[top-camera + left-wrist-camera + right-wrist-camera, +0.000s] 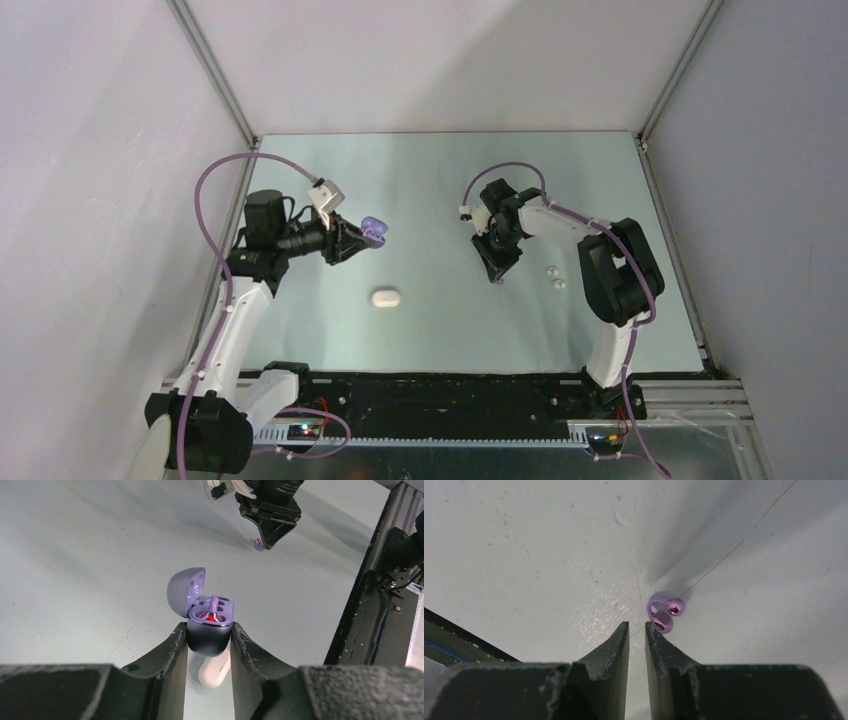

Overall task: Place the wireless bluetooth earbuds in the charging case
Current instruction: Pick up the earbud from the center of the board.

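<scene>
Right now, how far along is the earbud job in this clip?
Done: one purple bud looks seated in the open purple case, which the left pincer clamps. In hand: the right pincer, nearly closed, is down at the second purple bud, which lies beside one fingertip, ungripped. Left: that bud, then the two white buds and the closed white case lying on the table.

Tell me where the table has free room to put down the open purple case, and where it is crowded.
Free: the far strip of the table behind both arms, and the middle patch between the purple case and the right gripper. Crowded: by that gripper, where a purple earbud and two white earbuds lie, and around the white case.
</scene>
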